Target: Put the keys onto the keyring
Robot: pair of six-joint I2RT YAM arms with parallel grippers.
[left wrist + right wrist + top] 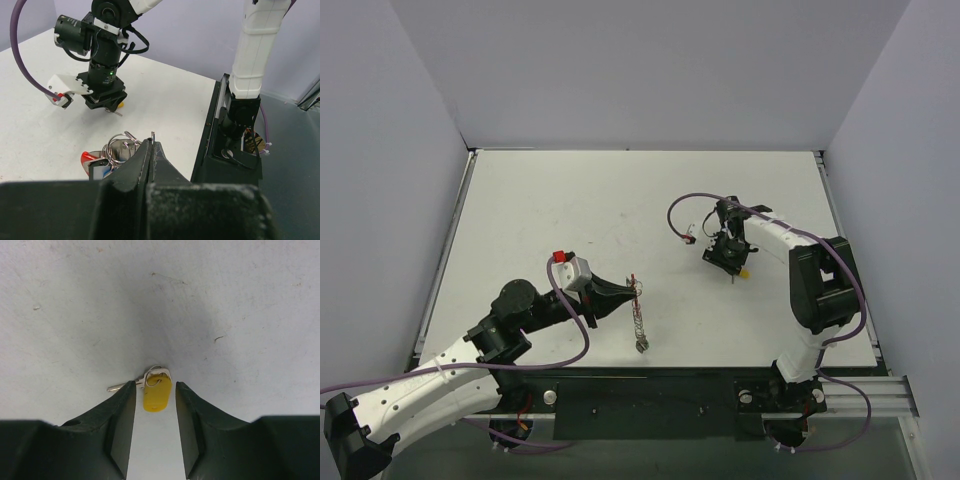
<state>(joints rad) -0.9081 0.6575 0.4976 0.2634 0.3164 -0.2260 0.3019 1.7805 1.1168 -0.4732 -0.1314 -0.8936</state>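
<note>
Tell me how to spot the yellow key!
Find the white table, then the right arm's claw pointing down at it. The yellow key lies between its two open fingers. It is the only one with a yellow head, alone, far from the bunch by the left arm.

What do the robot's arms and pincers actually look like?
The left arm and right arm are white tubes with chunky black joints. A purple cable loops along each. The left pincer and right pincer each have two black wedge-shaped fingers.
</note>
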